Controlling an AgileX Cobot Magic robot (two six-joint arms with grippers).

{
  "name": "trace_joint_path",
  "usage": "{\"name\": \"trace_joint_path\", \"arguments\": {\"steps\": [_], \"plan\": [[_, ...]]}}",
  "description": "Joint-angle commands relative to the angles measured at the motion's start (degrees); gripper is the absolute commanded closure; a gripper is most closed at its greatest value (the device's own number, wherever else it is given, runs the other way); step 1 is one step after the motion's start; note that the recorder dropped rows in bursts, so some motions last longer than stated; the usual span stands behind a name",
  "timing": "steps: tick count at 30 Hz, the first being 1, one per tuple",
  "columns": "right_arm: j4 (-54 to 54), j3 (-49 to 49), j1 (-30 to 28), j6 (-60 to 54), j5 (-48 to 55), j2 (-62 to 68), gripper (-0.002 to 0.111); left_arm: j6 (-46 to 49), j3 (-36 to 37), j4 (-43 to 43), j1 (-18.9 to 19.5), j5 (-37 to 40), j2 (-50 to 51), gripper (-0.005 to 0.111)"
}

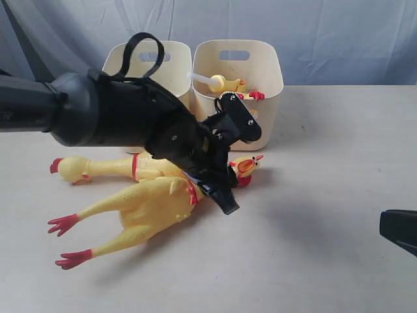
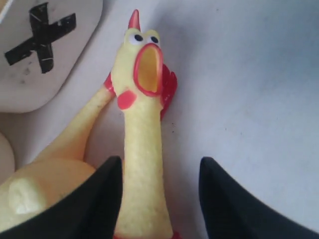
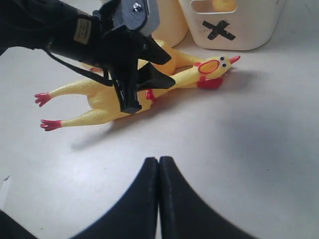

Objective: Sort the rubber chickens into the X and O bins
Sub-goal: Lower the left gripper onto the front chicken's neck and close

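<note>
A long rubber chicken (image 1: 146, 207) lies on the table with its red feet to the left and its open-beaked head (image 2: 143, 64) near the X bin (image 1: 260, 98). My left gripper (image 2: 160, 162) is open, with one finger on each side of this chicken's neck (image 2: 142, 164). It also shows in the exterior view as left gripper (image 1: 225, 171). A second long chicken (image 1: 107, 168) lies just behind, head to the left. A short chicken (image 1: 225, 83) rests inside the X bin, whose black X (image 3: 219, 30) faces front. The other bin (image 1: 171, 65) stands beside it, its mark hidden. My right gripper (image 3: 159, 159) is shut and holds nothing.
The left arm (image 1: 98, 111) stretches across the table and hides part of the left bin and part of both chickens. The right gripper (image 1: 399, 231) shows at the right edge, well above bare table. A blue-grey curtain (image 1: 326, 32) hangs behind the bins.
</note>
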Motion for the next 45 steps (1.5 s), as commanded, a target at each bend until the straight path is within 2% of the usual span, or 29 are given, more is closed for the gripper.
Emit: {"name": "trace_joint_path", "arguments": {"steps": [1, 14, 19, 21, 23, 33, 36, 41, 45], "plan": [[0.03, 0.28, -0.25, -0.12, -0.25, -0.36, 0.109, 0.28, -1.34, 2.37, -0.25, 0.97, 3.27, 0.06], [0.03, 0.28, -0.25, -0.12, -0.25, -0.36, 0.109, 0.17, -2.52, 4.83, -0.25, 0.12, 9.17, 0.06], [0.03, 0.28, -0.25, -0.12, -0.25, -0.36, 0.109, -0.18, -4.33, 7.32, -0.25, 4.4, 8.29, 0.06], [0.03, 0.28, -0.25, -0.12, -0.25, -0.36, 0.109, -7.51, -5.58, 12.41, -0.13, 4.43, 7.43, 0.06], [0.03, 0.28, -0.25, -0.12, -0.25, -0.36, 0.109, -8.93, -5.96, 13.56, -0.12, 3.4, 7.43, 0.06], [0.03, 0.28, -0.25, -0.12, -0.25, -0.36, 0.109, -8.93, -6.54, 11.36, -0.12, 4.12, 10.08, 0.06], [0.03, 0.28, -0.25, -0.12, -0.25, -0.36, 0.109, -8.93, -6.54, 11.01, -0.12, 4.68, 10.08, 0.065], [0.03, 0.28, -0.25, -0.12, -0.25, -0.36, 0.109, -8.93, -6.54, 11.01, -0.12, 7.48, 10.08, 0.087], [0.03, 0.28, -0.25, -0.12, -0.25, -0.36, 0.109, -8.93, -6.54, 11.44, -0.12, 8.68, 10.08, 0.099]]}}
